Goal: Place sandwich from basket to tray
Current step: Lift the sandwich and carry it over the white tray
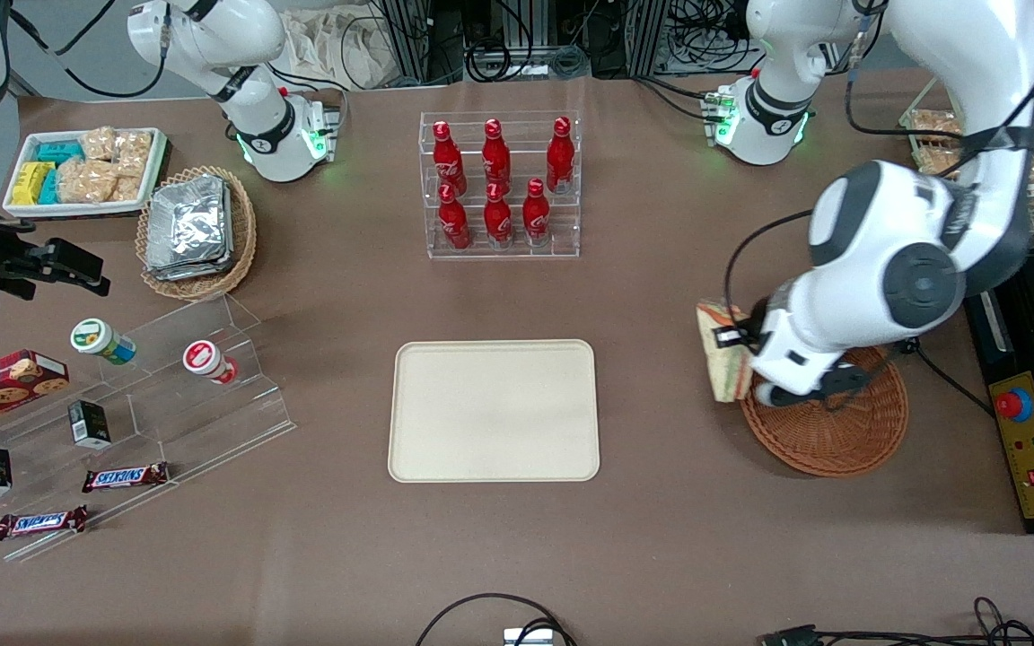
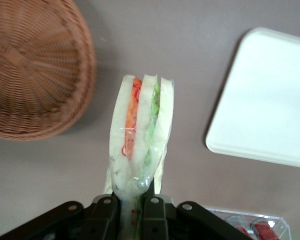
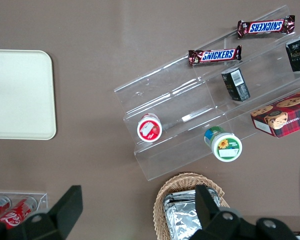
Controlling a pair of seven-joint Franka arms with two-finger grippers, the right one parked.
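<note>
The sandwich (image 2: 140, 135) hangs in my hand (image 2: 131, 212), which is closed on its wrapped end, just outside the basket (image 1: 831, 431) above the bench (image 1: 661, 538). The tray (image 1: 494, 411) lies well apart, toward the parked arm. Pale bread, orange and green layers, clear wrap.

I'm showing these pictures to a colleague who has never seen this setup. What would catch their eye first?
Likely the sandwich, pinched in the left arm's gripper and lifted out of the reddish-brown basket, beside its rim on the tray's side. Next, the large cream tray at the table's middle, with the rack of red bottles farther from the front camera.
</note>
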